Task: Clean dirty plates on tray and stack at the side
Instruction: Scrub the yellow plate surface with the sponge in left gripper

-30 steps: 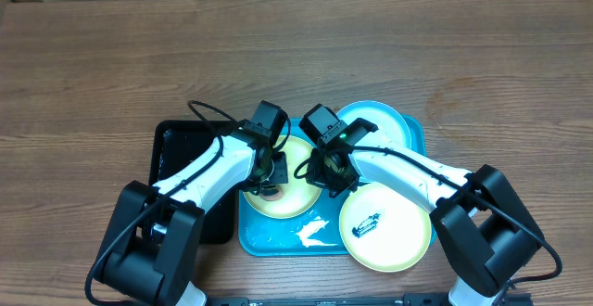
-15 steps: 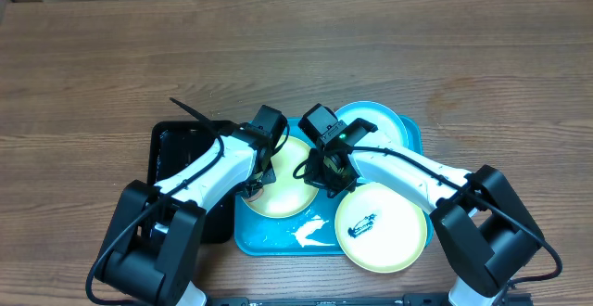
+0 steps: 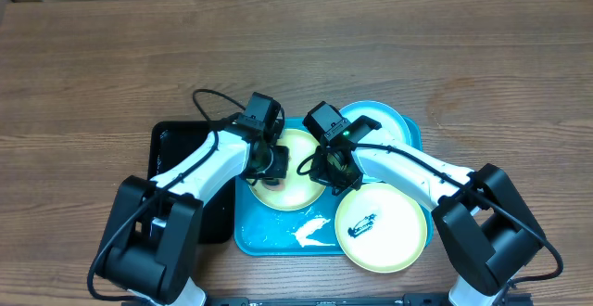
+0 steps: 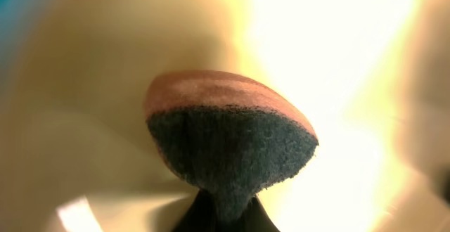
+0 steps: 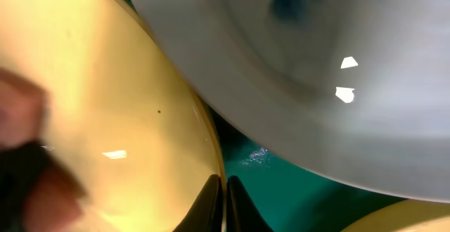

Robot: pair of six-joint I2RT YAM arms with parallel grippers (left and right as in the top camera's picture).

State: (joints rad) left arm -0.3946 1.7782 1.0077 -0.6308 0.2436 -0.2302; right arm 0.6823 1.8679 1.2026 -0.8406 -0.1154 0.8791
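Note:
The blue tray (image 3: 267,238) holds three plates. A pale yellow-green plate (image 3: 295,191) lies at its left, a light blue plate (image 3: 382,121) at its back and a yellow-green plate with a dark smudge (image 3: 382,224) at its front right. My left gripper (image 3: 270,165) is shut on a sponge (image 4: 225,140), brown on top and dark underneath, pressed on the left plate (image 4: 84,119). My right gripper (image 3: 326,170) is shut on that plate's right rim (image 5: 218,169). The right wrist view also shows the light blue plate (image 5: 316,84) and the wet tray floor (image 5: 281,183).
A smaller black tray (image 3: 176,158) lies against the blue tray's left side, under my left arm. White streaks (image 3: 313,230) mark the blue tray's front. Bare wooden table (image 3: 296,56) stretches behind and to both sides.
My left gripper has slid the sponge from the plate's front-left edge toward its middle. The tray and plates shifted slightly left. The right gripper kept its hold on the rim.

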